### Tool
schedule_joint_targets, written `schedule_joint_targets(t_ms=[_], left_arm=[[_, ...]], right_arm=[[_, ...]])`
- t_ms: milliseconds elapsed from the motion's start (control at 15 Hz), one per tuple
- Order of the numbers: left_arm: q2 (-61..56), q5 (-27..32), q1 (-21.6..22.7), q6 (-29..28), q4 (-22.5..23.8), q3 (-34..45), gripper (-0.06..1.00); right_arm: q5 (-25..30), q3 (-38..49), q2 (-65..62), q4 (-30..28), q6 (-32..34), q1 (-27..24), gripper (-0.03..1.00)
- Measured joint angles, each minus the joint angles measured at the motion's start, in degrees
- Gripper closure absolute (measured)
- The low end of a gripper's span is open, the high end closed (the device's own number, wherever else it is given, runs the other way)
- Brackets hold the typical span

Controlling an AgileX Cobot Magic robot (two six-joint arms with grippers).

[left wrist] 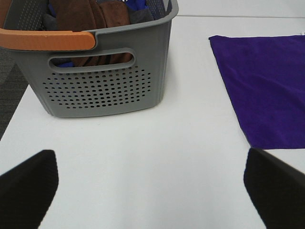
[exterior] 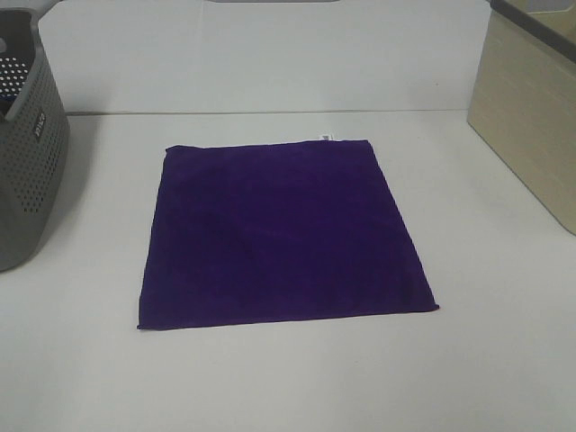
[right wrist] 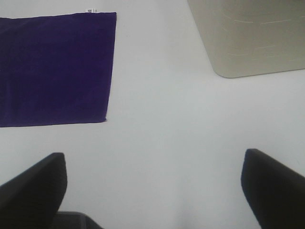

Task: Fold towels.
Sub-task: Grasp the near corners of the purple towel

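Observation:
A deep purple square towel (exterior: 281,234) lies flat and unfolded in the middle of the white table, with a small white tag (exterior: 327,137) on its far edge. Neither gripper shows in the exterior high view. In the left wrist view my left gripper (left wrist: 151,191) is open and empty over bare table, its fingers (left wrist: 27,183) wide apart, and the towel (left wrist: 267,86) lies to one side of it. In the right wrist view my right gripper (right wrist: 155,191) is open and empty over bare table, apart from the towel (right wrist: 55,69).
A grey perforated basket (exterior: 27,153) stands at the table's left. In the left wrist view the basket (left wrist: 102,81) has an orange handle and holds brown and blue cloths. A beige bin (exterior: 531,108) stands at the right; it also shows in the right wrist view (right wrist: 252,36).

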Motion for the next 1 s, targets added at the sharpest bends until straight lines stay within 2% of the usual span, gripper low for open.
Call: schedule_joint_targets(t_ms=[800,933,1000], left_arm=[[1.38,0.69,0.0,0.92,-0.06,-1.26,-0.05],[13.69,3.04,0.0,1.72,-1.03,-8.19,-0.05],[21.83,3.27,0.0,2.41,-3.44,-11.23,-0.05]], right_arm=[[0.0,-1.32,1.66,1.15,-0.17,0.0,0.01],[2.12,-7.05,13.87,2.75,-0.57,0.0,0.01],[2.81,-10.83,22.17,3.32,-0.57,0.0,0.01]])
